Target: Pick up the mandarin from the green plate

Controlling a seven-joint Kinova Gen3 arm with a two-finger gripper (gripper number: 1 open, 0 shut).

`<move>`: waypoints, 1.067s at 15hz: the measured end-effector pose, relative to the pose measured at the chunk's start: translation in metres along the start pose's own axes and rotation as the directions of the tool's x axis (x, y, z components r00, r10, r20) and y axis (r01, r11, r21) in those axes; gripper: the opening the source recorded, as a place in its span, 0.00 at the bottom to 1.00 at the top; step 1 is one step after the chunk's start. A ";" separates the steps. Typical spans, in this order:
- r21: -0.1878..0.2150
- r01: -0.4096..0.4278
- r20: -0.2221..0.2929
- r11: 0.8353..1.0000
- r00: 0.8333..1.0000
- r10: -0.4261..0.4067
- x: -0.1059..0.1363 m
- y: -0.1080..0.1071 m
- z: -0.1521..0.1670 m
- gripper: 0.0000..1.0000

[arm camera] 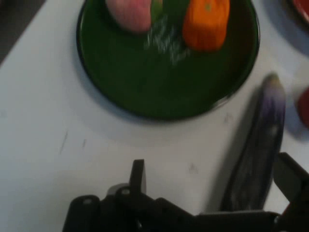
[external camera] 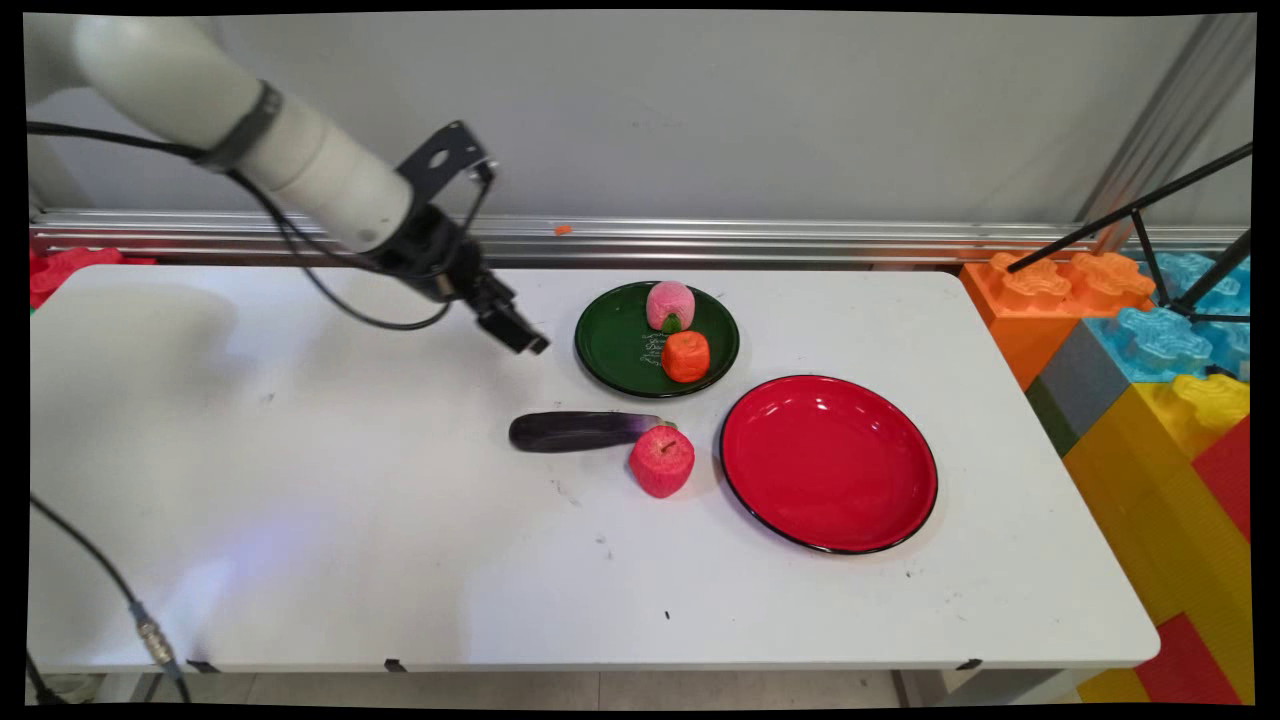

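Observation:
My gripper [external camera: 522, 336] hangs open above the table, just left of the green plate [external camera: 612, 345] and a little behind the purple eggplant [external camera: 580, 431]. Nothing is between its fingers [arm camera: 137, 176]. In the hand view the gripper [arm camera: 215, 179] frames bare table, with the eggplant [arm camera: 260, 145] running up beside the right finger. The green plate [arm camera: 145, 82] holds a pink peach [arm camera: 130, 12] and an orange fruit [arm camera: 205, 21]. A red apple [external camera: 661, 461] sits just beside the eggplant's stem end. The pink peach [external camera: 669, 305] and orange fruit [external camera: 686, 356] sit on the plate's right half.
An empty red plate [external camera: 828, 463] lies right of the apple. Large coloured blocks [external camera: 1150, 380] stand past the table's right end, with a black tripod [external camera: 1150, 240] above them. A metal rail [external camera: 750, 238] runs along the wall behind. A red block [external camera: 60, 270] sits at the far left.

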 end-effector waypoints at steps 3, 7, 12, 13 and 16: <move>-0.003 -0.033 -0.036 0.999 0.999 0.033 0.017 -0.001 0.017 1.00; -0.037 -0.126 -0.068 0.991 0.990 0.123 0.029 -0.009 0.042 1.00; -0.106 -0.233 -0.134 0.967 0.967 0.218 0.033 -0.028 0.075 1.00; -0.118 -0.250 -0.151 0.961 0.961 0.232 0.034 -0.032 0.083 1.00; -0.153 -0.277 -0.183 0.949 0.951 0.248 0.037 -0.037 0.099 1.00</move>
